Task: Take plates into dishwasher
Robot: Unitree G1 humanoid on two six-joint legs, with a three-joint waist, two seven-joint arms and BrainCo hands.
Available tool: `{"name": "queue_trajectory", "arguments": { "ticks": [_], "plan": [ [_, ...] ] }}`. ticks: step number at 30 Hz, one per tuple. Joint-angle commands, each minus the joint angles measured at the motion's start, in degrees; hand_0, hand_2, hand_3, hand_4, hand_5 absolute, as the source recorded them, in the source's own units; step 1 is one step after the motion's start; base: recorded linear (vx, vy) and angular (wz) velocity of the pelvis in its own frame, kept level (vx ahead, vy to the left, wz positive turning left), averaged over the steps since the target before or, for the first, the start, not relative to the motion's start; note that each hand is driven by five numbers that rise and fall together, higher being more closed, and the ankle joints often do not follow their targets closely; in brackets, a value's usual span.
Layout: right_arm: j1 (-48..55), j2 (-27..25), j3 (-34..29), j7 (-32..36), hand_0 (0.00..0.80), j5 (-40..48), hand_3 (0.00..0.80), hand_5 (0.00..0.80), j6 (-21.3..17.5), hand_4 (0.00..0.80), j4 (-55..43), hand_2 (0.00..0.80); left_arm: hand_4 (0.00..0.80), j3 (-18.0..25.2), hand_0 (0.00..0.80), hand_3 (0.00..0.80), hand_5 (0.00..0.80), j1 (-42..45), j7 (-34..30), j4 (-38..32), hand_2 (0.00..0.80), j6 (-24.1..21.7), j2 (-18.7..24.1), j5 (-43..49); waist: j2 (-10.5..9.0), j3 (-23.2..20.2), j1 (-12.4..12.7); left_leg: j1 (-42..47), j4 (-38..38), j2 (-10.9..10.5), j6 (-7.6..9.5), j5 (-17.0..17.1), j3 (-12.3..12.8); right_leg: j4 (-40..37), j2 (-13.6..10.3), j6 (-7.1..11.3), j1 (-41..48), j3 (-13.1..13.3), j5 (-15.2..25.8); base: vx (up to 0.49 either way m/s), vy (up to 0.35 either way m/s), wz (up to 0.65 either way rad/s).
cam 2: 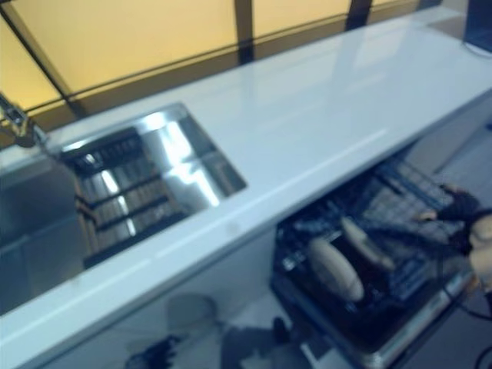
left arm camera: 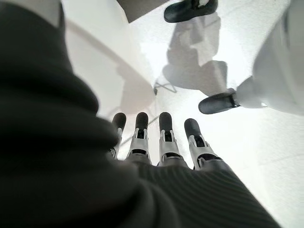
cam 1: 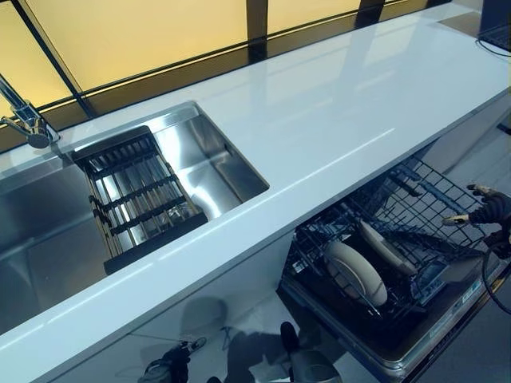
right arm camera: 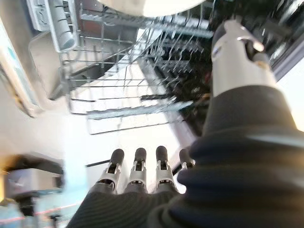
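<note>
two plates (cam 1: 361, 267) in dishwasher rack (cam 1: 415, 211), no legible writing

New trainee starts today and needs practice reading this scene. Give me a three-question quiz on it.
1. True or false: the right hand holds a plate.
2. Where do the two plates stand?
A. sink
B. countertop
C. dishwasher rack
3. Fill in: the black drying rack sits in the ____.

Key: 1 false, its fingers are straight and empty; 2 C; 3 sink.
</note>
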Motion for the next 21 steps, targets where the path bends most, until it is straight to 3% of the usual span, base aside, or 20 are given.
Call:
{"name": "queue_trajectory", "arguments": {
  "ticks": [1, 5, 6, 9, 11, 13, 18, 21],
  "plan": [
    [1.0, 1.0, -3.0, -4.9, 0.0, 2.5, 0.0, 0.0, -0.8, 0.0, 4.2, 0.0, 0.0, 2.1, 0.0, 0.0, 0.0, -0.5, 1.5, 3.5, 0.0, -0.3, 4.3, 0.9, -4.73, -2.8, 0.2, 1.1, 0.1, 1.0, 1.82, -2.0, -0.5, 0.2, -3.4, 4.04, 2.6, 1.5, -2.7, -0.012, 0.06, -0.06],
    [2.9, 1.5, -4.4, -5.6, 0.0, 2.3, 0.0, 0.0, -1.7, 0.0, 7.0, 0.0, 0.0, 2.4, 0.0, 0.0, 0.0, -0.4, 1.9, 3.5, 0.0, -0.2, 4.4, 0.8, -4.64, -2.2, -0.1, 2.0, 0.1, 0.8, 2.22, -2.2, -0.1, 0.9, -3.8, 3.95, 2.9, 1.6, -2.8, -0.049, 0.119, -0.11],
    [4.1, 1.6, -4.7, -4.9, 0.0, 1.9, 0.0, 0.0, -2.2, 0.0, 8.1, 0.0, 0.0, 2.0, 0.0, 0.0, 0.0, -1.0, 1.9, 3.4, 0.0, 0.1, 4.7, 0.9, -4.55, -1.3, -0.3, 2.4, 0.9, 0.6, 2.77, -2.1, -0.1, 5.0, -3.8, 3.77, 1.5, 1.6, -4.1, -0.084, 0.153, -0.05],
    [6.4, 2.7, -4.7, -6.2, 0.0, 2.7, 0.0, 0.0, -2.3, 0.0, 9.0, 0.0, 0.0, 1.4, 0.0, 0.0, 0.0, -2.7, 1.8, 3.6, 0.0, 0.6, 5.4, 1.1, -5.44, 0.7, -0.7, -0.2, 7.1, -0.8, 4.18, -4.7, -1.2, 8.2, -4.7, 4.11, -0.7, 2.5, -3.9, -0.075, 0.14, -0.04],
    [7.3, 3.2, -4.3, -6.8, 0.0, 4.0, 0.0, 0.0, -3.4, 0.0, 11.4, 0.0, 0.0, 1.3, 0.0, 0.0, 0.0, -3.1, 1.3, 3.5, 0.0, 1.0, 6.2, 2.2, -6.58, 1.6, -0.7, -1.1, 9.1, -2.5, 5.12, -6.3, -0.7, 5.0, -6.0, 5.29, -1.1, 3.0, -0.5, -0.064, 0.079, -0.06],
    [9.3, 4.1, -5.5, -6.4, 0.0, 4.0, 0.0, 0.0, -4.9, 0.0, 13.8, 0.0, 0.0, 0.5, 0.0, 0.0, 0.0, -2.5, 1.3, 2.2, 0.0, 1.1, 6.7, 3.6, -6.8, 2.5, -0.7, -1.2, 7.8, -3.1, 4.94, -5.9, -0.6, 0.9, -6.8, 6.49, -2.5, 2.8, 3.4, -0.171, 0.044, -0.12],
    [10.9, 7.1, -5.8, -3.5, 0.0, 2.5, 0.0, 0.0, -6.1, 0.0, 17.9, 0.0, 0.0, 0.9, 0.0, 0.0, 0.0, -2.0, 3.1, 0.2, 0.0, 2.9, 10.2, 0.6, -5.34, 4.0, 1.8, -2.4, 3.6, -2.0, 5.92, -2.5, -1.2, 12.1, -6.8, 5.45, -4.3, -0.3, 1.7, -0.304, -0.057, -0.34],
    [10.0, 9.7, -4.0, -2.1, 0.0, 5.2, 0.0, 0.0, -5.8, 0.0, 24.6, 0.0, 0.0, 3.4, 0.0, 0.0, 0.0, -2.5, 2.3, 1.2, 0.0, 3.2, 12.7, -2.1, -4.27, 3.0, 6.2, -8.0, 5.5, 0.3, 6.65, -0.4, -3.2, 20.8, -8.2, 3.54, -1.5, -3.0, -2.4, -0.349, -0.278, -0.26]
  ]
}}
